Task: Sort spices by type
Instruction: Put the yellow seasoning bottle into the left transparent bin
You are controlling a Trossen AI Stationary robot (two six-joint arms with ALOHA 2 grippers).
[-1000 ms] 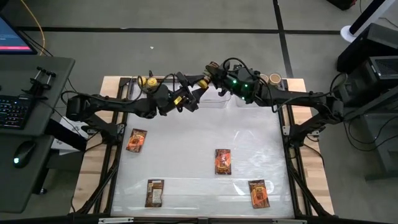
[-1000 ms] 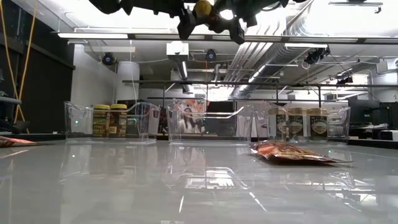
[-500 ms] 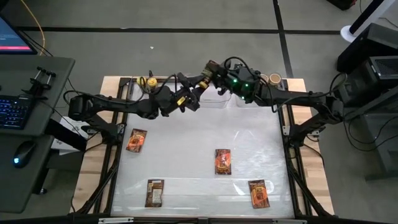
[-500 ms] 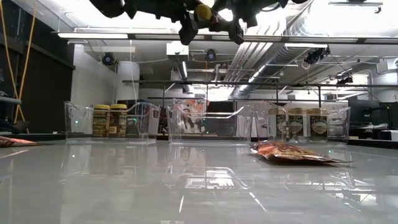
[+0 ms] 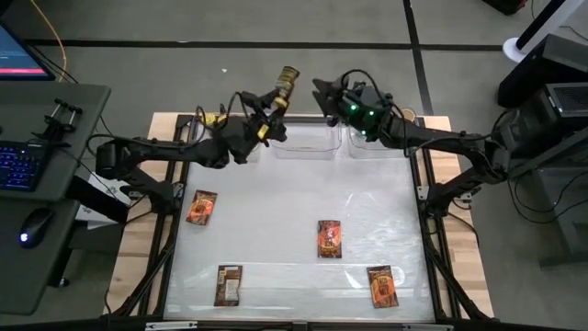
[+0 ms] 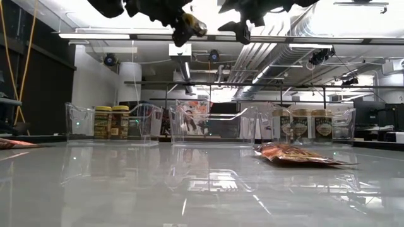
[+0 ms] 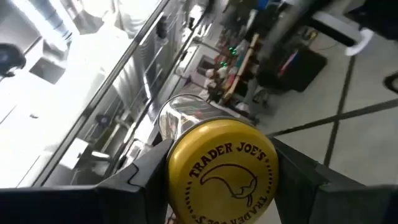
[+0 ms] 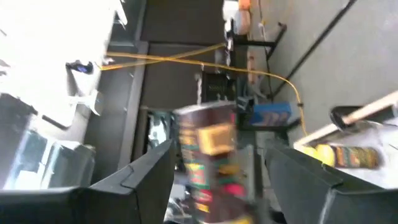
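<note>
Holding the jar [image 5: 287,77] clenched between its jaws, the left gripper [image 5: 272,99] should have kept firm; the right gripper [image 5: 323,95] stood released.

Three bins stand in a row along the table's [image 5: 294,198] far edge: left bin [image 6: 113,121], middle bin [image 6: 211,123], right bin [image 6: 312,124]. Two jars [image 6: 111,122] stand in the left bin; three jars [image 6: 302,124] in the right bin. Four packets [image 5: 329,238] lie on the table nearer the front. The left gripper [image 5: 274,103] is above the far edge, a jar [image 5: 286,82] between its fingers.
</note>
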